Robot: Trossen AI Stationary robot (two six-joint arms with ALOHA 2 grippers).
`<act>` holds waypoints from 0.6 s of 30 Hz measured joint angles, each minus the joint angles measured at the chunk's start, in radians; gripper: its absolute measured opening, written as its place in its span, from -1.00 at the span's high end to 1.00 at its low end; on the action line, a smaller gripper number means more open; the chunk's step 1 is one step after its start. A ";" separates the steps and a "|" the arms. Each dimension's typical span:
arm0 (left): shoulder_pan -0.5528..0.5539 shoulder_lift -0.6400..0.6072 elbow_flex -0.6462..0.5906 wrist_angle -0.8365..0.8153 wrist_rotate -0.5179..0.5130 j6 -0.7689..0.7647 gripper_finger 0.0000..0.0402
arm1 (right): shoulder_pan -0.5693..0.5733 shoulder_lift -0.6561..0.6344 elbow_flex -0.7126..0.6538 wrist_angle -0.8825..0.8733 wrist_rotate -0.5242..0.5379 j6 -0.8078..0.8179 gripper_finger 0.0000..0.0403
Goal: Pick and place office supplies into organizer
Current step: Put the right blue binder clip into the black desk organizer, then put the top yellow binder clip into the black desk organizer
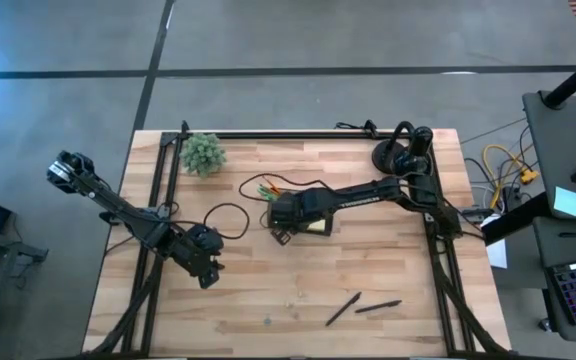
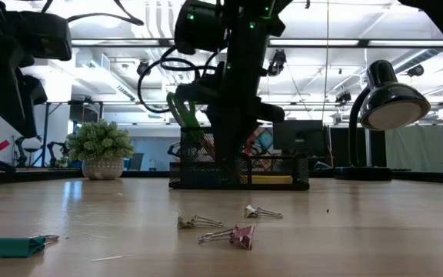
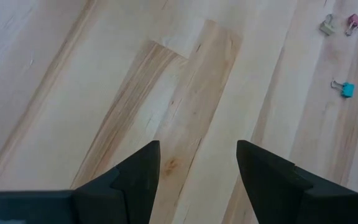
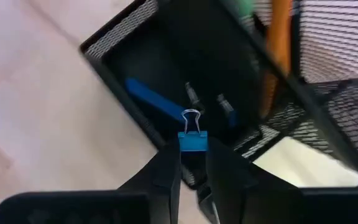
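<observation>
Two arms over one wooden desk (image 1: 368, 290). Right hand (image 4: 193, 168) poised over the black mesh organizer (image 4: 129, 68) near desk centre, fingers drawn close and clamped on one blue binder clip (image 4: 192, 140), its wire loop standing above the fingertips, directly over the organizer's near compartment. Inside that compartment: one blue flat piece (image 4: 148, 96) and two small dark items, too blurred to identify. One orange pencil (image 4: 277, 43) upright in the taller section; one yellow sticky-note pad (image 4: 306, 165) in the adjoining compartment. Left hand (image 3: 197, 168) low over bare desk at the left side, fingers half open, nothing between them. Loose on the desk in the left wrist view: three binder clips — one beige (image 3: 327, 25), one pink (image 3: 355, 21), one blue (image 3: 347, 89). In the low view, a green clip (image 2: 10, 246) lying nearest the front edge at the left. Two black pens (image 1: 361, 308) lying near the front edge, right of centre, just apart from each other. One potted plant (image 1: 204, 153) at the rear left, one desk lamp (image 2: 383, 100) at the rear right. Broad open desk between the organizer and the front edge; clear strip also between the left hand and the organizer.
</observation>
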 joint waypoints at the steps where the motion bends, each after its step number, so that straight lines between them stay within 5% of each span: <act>1: 0.000 0.000 0.000 -0.002 0.000 0.000 0.01 | -0.001 0.001 0.000 0.002 0.010 0.011 0.70; 10: 0.000 0.000 0.000 -0.001 -0.002 0.004 0.01 | 0.000 0.001 -0.004 0.001 0.077 0.143 0.68; 18: 0.000 0.000 0.000 -0.001 -0.003 0.024 0.01 | 0.000 0.002 -0.007 0.004 0.050 0.193 0.43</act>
